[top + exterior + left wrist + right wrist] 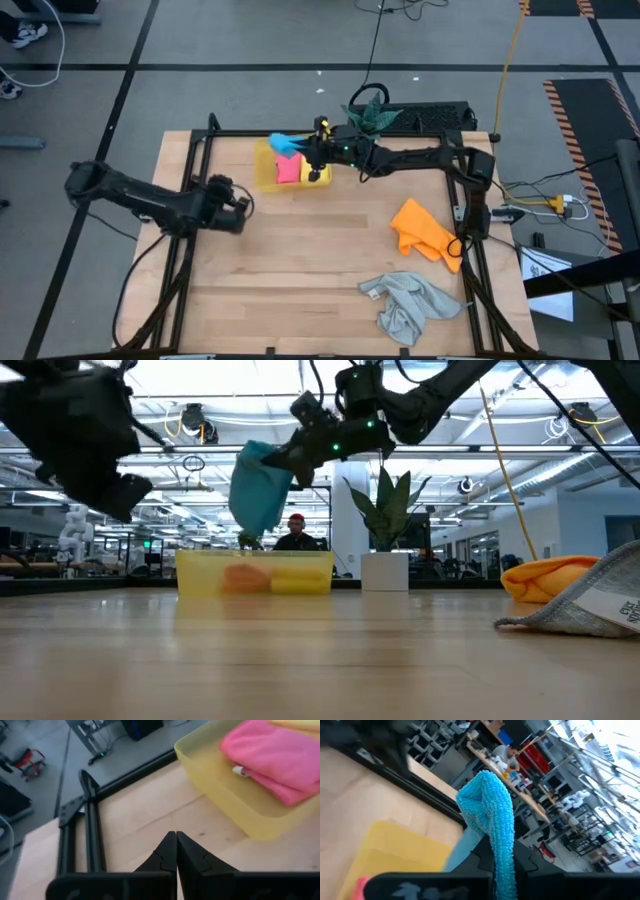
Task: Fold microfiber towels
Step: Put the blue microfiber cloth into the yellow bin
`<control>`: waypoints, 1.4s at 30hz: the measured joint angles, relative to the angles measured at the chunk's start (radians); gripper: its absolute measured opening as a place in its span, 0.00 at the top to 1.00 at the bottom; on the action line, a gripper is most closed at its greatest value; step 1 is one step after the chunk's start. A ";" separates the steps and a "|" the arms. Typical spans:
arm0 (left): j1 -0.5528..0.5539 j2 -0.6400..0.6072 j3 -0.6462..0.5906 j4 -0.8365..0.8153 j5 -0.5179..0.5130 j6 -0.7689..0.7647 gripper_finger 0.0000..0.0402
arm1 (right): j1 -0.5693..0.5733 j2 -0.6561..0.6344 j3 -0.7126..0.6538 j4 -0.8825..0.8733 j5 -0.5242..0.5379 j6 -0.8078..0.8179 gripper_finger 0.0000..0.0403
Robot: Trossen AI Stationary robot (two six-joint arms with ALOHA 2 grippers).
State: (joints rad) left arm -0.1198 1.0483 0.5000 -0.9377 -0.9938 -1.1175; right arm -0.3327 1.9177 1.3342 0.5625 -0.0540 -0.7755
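Both arms are dark, near-black all over, built from chunky tube links with fat rounded joint housings. The right arm [420,157] has small green indicator lights glowing near its wrist end, plus a yellow bit at the tip, and thin black cables loop off it by the base. The left arm [150,200] looks the same matte black, with a bulky round shoulder joint on its outer end. The left gripper [176,851] has two flat, black, wedge-shaped fingers tapering to points, mounted on a wide black crossbar.
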 joint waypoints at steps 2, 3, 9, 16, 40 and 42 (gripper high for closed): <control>0.077 -0.072 -0.054 0.119 0.025 0.129 0.99 | 0.009 -0.016 0.000 -0.024 -0.001 0.000 0.98; 0.121 -0.108 -0.081 0.180 0.035 0.198 1.00 | 0.013 -0.023 0.000 -0.029 -0.001 0.001 0.98; 0.438 -0.218 -0.223 0.717 0.294 0.673 1.00 | 0.035 -0.079 -0.037 -0.092 -0.001 -0.001 0.98; 0.764 -0.165 -0.258 1.049 0.539 0.913 1.00 | 0.039 -0.170 -0.183 -0.049 -0.001 -0.004 0.98; 1.032 0.544 0.014 1.324 1.153 1.091 1.00 | 0.073 -0.221 -0.342 0.073 0.000 0.014 0.98; 0.987 0.550 0.018 1.331 1.160 1.090 1.00 | 0.084 -0.221 -0.342 0.069 0.000 0.034 0.98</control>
State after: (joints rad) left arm 0.8675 1.5980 0.5179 0.3938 0.1657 -0.0271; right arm -0.2488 1.6962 0.9924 0.6313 -0.0543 -0.7416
